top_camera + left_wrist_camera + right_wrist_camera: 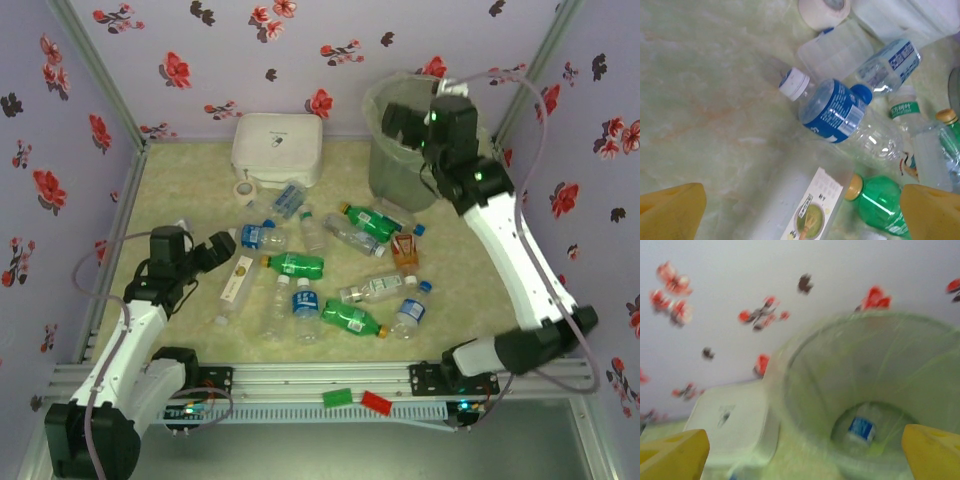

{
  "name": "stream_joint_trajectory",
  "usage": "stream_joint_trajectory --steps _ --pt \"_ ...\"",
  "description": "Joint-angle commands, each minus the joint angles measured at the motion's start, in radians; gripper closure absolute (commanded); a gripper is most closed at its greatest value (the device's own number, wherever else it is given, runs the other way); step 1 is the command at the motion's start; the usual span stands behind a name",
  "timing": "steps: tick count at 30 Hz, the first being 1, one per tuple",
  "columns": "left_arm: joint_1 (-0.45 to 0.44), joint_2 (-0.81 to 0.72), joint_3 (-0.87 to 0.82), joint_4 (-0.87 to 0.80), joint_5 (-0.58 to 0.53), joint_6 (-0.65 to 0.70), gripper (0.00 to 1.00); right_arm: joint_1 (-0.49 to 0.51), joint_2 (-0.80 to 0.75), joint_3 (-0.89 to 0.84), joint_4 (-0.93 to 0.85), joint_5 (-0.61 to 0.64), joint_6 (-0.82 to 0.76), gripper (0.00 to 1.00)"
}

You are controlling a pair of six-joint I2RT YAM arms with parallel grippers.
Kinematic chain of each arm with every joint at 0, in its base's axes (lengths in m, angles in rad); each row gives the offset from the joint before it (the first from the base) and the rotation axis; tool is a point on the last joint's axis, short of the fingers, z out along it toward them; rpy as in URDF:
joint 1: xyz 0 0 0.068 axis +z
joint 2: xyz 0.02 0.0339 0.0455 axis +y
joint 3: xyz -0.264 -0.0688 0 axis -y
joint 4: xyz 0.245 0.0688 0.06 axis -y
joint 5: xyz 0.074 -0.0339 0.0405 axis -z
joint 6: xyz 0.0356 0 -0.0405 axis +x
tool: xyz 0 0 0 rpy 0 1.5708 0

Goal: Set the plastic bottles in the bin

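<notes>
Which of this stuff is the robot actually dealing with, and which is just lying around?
Job in hand: the plastic bottles, green and clear; the bin; one bottle already inside it.

Just lying about: the white box; the tape roll; the green block; the red block.

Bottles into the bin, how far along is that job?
Done: one blue-labelled bottle lies at the bottom of the bin. In hand: nothing; the right gripper hangs open above the bin, the left gripper open over the table. Left: about a dozen bottles on the table.
</notes>
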Motion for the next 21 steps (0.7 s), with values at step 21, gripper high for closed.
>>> stream_joint_trajectory --steps 21 --pt "-0.255 0.143 -0.064 -0.148 -0.193 0.048 0.02 0.318 0.032 -0.657 0.399 0.000 0.420 0.00"
